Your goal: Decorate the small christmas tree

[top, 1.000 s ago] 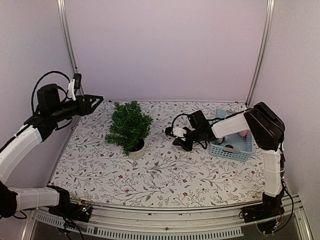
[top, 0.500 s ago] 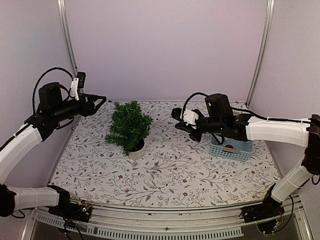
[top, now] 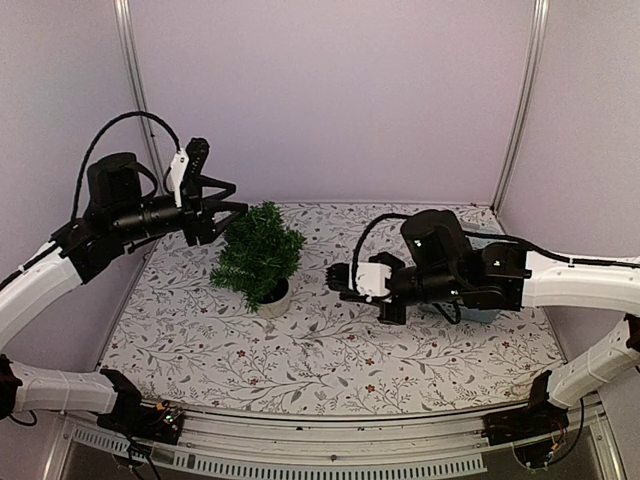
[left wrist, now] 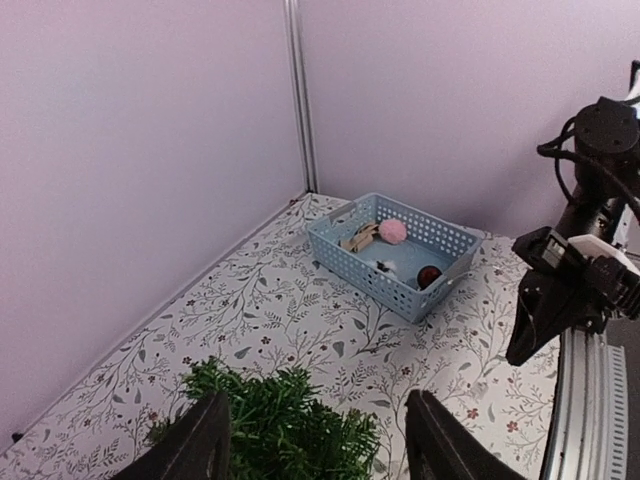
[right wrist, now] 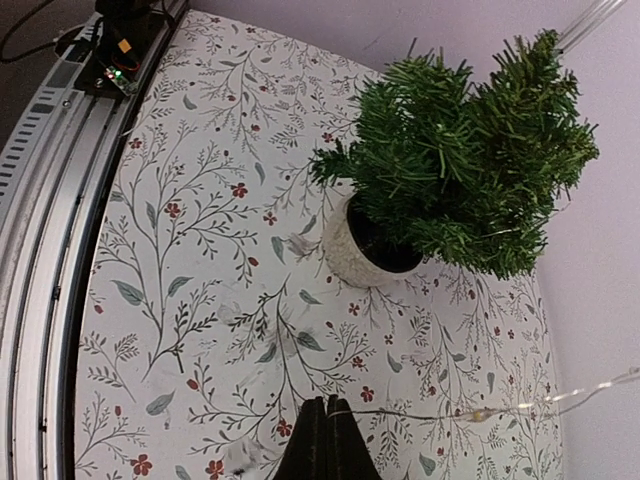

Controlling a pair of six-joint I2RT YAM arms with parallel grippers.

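The small christmas tree (right wrist: 455, 165) ahead of my right tool (right wrist: 327, 403) is not yet decorated: that tool pinches a light string (right wrist: 478, 413), my left tool (left wrist: 318, 420) hangs open above the tree.

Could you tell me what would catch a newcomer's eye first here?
The bushy dark green miniature fir in a round white pot stands left of the table's centre, with the left claw open near its top. To its right, the right claw is shut on a thin wire of tiny lights.

White arm links (top: 35, 290), black joints (top: 112, 180) (looped black cables (top: 140, 114))
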